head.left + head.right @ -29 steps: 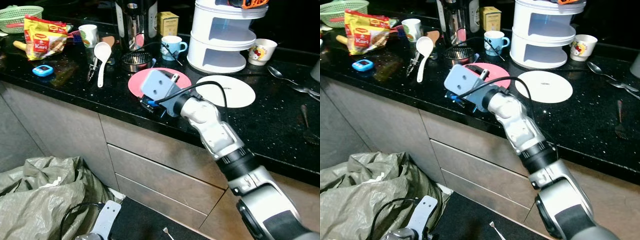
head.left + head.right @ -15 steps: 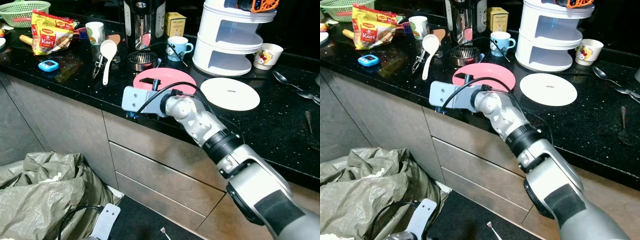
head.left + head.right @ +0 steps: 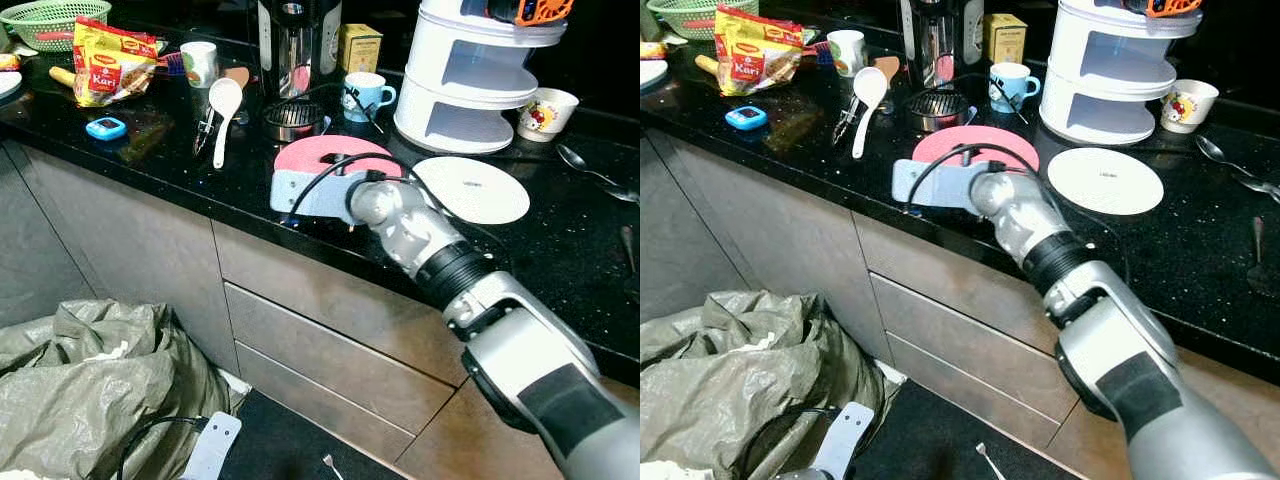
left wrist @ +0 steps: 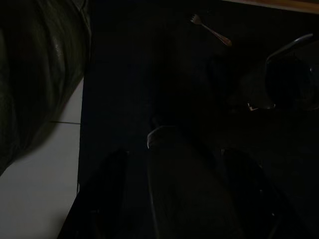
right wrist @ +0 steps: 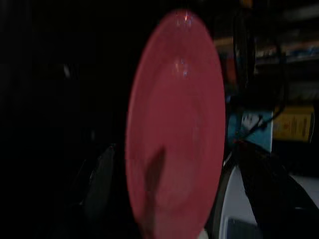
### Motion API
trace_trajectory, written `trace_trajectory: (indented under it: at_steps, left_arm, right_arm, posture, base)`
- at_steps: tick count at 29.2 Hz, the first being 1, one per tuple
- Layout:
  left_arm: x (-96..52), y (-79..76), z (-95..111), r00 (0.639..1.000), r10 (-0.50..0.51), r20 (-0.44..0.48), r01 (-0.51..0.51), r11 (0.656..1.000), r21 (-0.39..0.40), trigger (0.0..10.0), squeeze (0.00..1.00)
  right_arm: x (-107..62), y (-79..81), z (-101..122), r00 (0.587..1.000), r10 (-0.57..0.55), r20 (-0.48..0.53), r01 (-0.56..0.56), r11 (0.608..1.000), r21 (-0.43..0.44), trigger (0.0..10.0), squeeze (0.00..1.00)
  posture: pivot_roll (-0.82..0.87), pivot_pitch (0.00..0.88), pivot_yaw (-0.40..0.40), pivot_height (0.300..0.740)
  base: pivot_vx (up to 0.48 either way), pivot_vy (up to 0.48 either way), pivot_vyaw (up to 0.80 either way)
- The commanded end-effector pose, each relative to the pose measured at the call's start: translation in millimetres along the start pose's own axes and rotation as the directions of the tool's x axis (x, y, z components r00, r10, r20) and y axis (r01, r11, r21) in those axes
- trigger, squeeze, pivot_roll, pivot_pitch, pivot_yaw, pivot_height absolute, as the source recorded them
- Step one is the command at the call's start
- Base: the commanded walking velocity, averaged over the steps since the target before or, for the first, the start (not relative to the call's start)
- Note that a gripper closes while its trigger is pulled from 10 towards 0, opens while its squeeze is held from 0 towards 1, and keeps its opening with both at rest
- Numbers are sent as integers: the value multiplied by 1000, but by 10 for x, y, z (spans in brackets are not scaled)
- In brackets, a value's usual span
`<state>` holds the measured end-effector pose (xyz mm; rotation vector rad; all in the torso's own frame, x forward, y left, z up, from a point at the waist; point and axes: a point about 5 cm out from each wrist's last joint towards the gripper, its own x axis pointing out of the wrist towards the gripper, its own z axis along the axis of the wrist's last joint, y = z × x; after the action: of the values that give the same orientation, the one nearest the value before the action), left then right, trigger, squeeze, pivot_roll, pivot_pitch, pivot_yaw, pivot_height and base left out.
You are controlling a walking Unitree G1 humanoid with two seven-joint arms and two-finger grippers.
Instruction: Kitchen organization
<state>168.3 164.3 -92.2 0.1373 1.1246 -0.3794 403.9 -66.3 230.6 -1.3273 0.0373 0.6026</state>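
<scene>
Black stone counter fills the upper frame; the pink plate lies at its front edge, centre. Right tool straddles it, fingers spread, ungripped. It should close squarely on the rim.

A black stone counter crowded along its back half. Around the pink plate near the front edge: a round metal strainer just behind it, a white rice spoon and tongs to its left, a white plate close on its right. Bare counter lies in front of the white plate and further right, up to two spoons near the edge of view. A white tiered rack, steel kettle and blue mug wall off the back. On the floor below, a crumpled grey bag blocks the left.
</scene>
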Motion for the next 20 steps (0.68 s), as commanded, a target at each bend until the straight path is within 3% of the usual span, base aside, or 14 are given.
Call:
trace_trajectory:
  at_steps: [1,5,6,20]
  left_arm:
    - [5,-29,-22,1000,-8,2,8,1000,-7,10000,0]
    - [7,-34,-21,1000,-10,3,10,1000,-7,10000,0]
    - [7,-36,-20,1000,-11,4,11,1000,-7,10000,0]
    - [13,-51,-3,1000,-7,16,8,1000,-18,10000,0]
  right_arm:
    - [-11,-57,-8,1000,0,-18,0,1000,-9,10000,0]
    - [-13,-84,-30,998,-29,-47,28,999,-25,10000,0]
    - [-9,-83,-15,998,-37,-41,36,999,-19,0,0]
    - [38,-20,231,985,-160,69,160,987,8,0,0]
  posture:
    - [11,19,-14,740]
    - [11,22,-17,740]
    - [17,25,-18,740]
    - [28,28,-27,740]
  base:
    - [0,0,0]
    - [0,0,0]
    - [0,0,0]
    - [0,0,0]
